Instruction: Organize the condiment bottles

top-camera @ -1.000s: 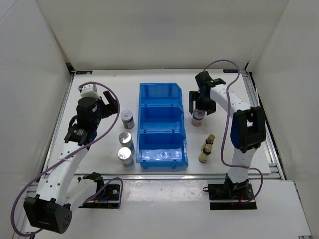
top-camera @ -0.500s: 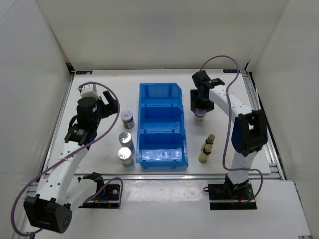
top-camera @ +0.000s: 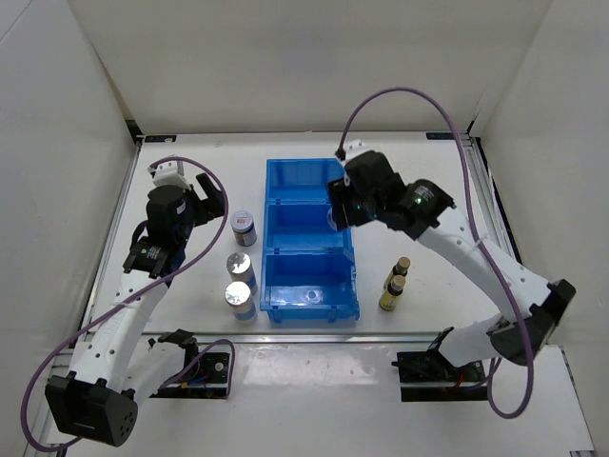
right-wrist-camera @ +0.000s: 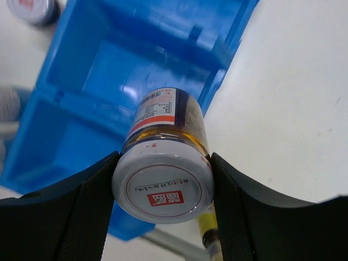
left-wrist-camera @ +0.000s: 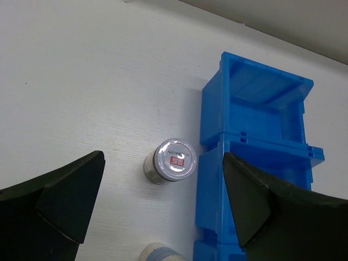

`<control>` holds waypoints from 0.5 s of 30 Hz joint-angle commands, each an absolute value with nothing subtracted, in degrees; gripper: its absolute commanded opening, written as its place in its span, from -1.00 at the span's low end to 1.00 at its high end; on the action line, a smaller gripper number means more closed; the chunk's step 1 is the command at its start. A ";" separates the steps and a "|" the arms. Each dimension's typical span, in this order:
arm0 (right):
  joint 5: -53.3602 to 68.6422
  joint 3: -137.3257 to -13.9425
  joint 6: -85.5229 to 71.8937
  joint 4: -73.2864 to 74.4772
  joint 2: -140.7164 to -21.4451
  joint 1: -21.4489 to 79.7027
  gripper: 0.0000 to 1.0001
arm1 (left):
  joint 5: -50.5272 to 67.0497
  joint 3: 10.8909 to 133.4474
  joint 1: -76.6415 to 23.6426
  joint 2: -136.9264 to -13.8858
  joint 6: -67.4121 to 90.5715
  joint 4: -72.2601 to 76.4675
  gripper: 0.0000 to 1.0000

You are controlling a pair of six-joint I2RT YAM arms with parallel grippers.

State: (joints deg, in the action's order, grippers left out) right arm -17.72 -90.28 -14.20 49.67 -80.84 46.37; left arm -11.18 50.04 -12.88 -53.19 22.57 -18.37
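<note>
Fingers of the right gripper (right-wrist-camera: 163, 201) were closed tight on a short jar (right-wrist-camera: 166, 136) with a red and white label. The jar hung in the air over the right side of the blue bin (top-camera: 311, 171). The left gripper (left-wrist-camera: 163, 202) was wide open and held nothing. It hung above the other jar (left-wrist-camera: 173, 160), which stood on the white surface (top-camera: 219, 162) just left of the bin. Two silver-topped shakers (top-camera: 240, 265) (top-camera: 238, 297) stood near it. Two thin brown bottles (top-camera: 401, 268) (top-camera: 390, 293) sat to the right of the bin.

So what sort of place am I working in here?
Probably a lab robot test cell: plain white walls box in a white table, with a blue bin and a few staged condiment bottles.
</note>
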 commanded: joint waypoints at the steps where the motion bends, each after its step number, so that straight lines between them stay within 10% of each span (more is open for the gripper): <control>1: -17.75 -84.66 -16.60 48.78 -76.48 49.99 -1.00 | -11.78 49.39 -13.01 -51.86 23.12 -17.58 1.00; 15: -13.80 -66.53 -23.82 41.23 -72.32 55.55 -1.00 | -9.66 46.23 -13.01 -52.12 23.20 -16.08 1.00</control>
